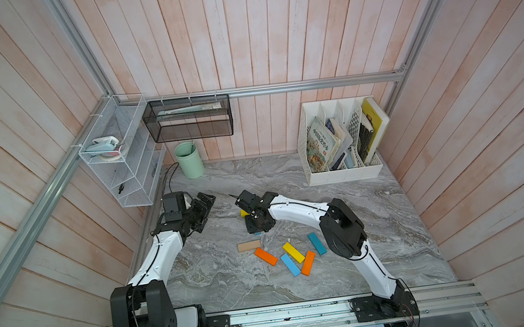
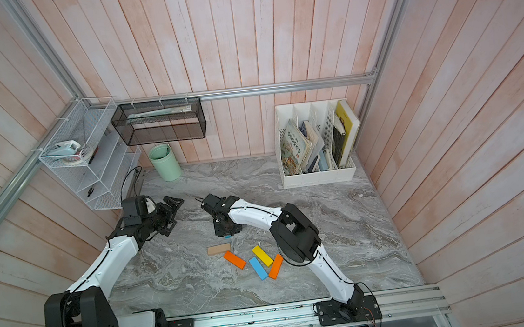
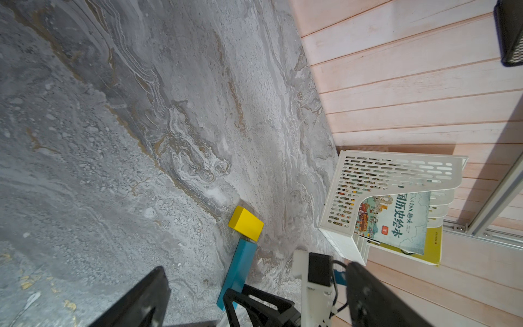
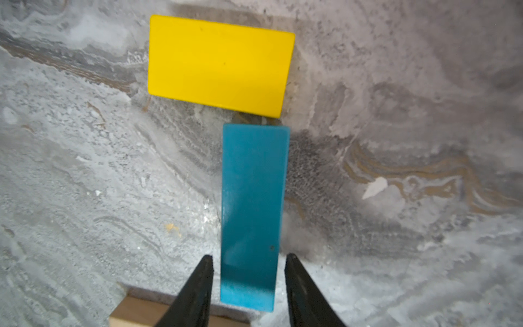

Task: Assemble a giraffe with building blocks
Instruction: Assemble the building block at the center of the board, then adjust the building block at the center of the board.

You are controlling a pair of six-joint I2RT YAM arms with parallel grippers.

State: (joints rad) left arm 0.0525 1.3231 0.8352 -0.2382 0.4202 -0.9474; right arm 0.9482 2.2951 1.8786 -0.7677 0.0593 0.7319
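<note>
A yellow block (image 4: 220, 65) lies crosswise on the marble table, and a teal block (image 4: 252, 203) runs lengthwise from its edge with a thin gap between them. My right gripper (image 4: 249, 260) straddles the teal block's near end, open, with a gap showing on each side. In both top views that gripper (image 1: 256, 228) hides most of this pair; only small bits of it show. Loose blocks lie nearer the front: tan (image 1: 248, 246), orange (image 1: 265, 256), yellow (image 1: 293, 252), light blue (image 1: 290, 264), orange (image 1: 308, 263), teal (image 1: 316, 243). My left gripper (image 1: 207, 211) hovers wide open and empty to the left.
A green cup (image 1: 189, 160) stands at the back left, below a black mesh basket (image 1: 188, 119) and a white wire rack (image 1: 121, 159). A white file holder (image 1: 341, 172) with books is at the back right. The arms' rail (image 1: 286, 314) runs along the front.
</note>
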